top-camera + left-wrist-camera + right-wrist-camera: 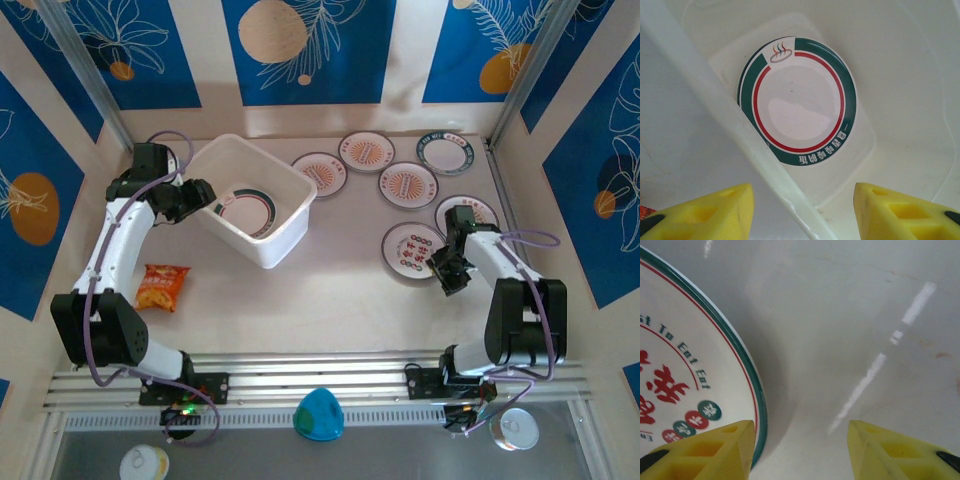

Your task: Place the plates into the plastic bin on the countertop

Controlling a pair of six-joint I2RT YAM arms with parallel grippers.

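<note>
1. Nearest in, an orange snack packet (162,287) lies on the countertop (330,300), beside the left arm.
2. Right gripper (801,440) hangs low at the near right edge of a plate with red lettering (410,247), jaws parted and nothing held. One finger sits over the plate's green rim, though it's hard to judge whether it touches.
3. Left gripper (802,210) is spread too and holds nothing. The left rim of the plastic bin (285,235) runs between its fingers.
4. Inside the bin rests a green-banded plate (799,100) with a red ring and a plain white centre.
5. Farther back, right of the bin, five more plates (408,184) lie spread over the countertop.
</note>
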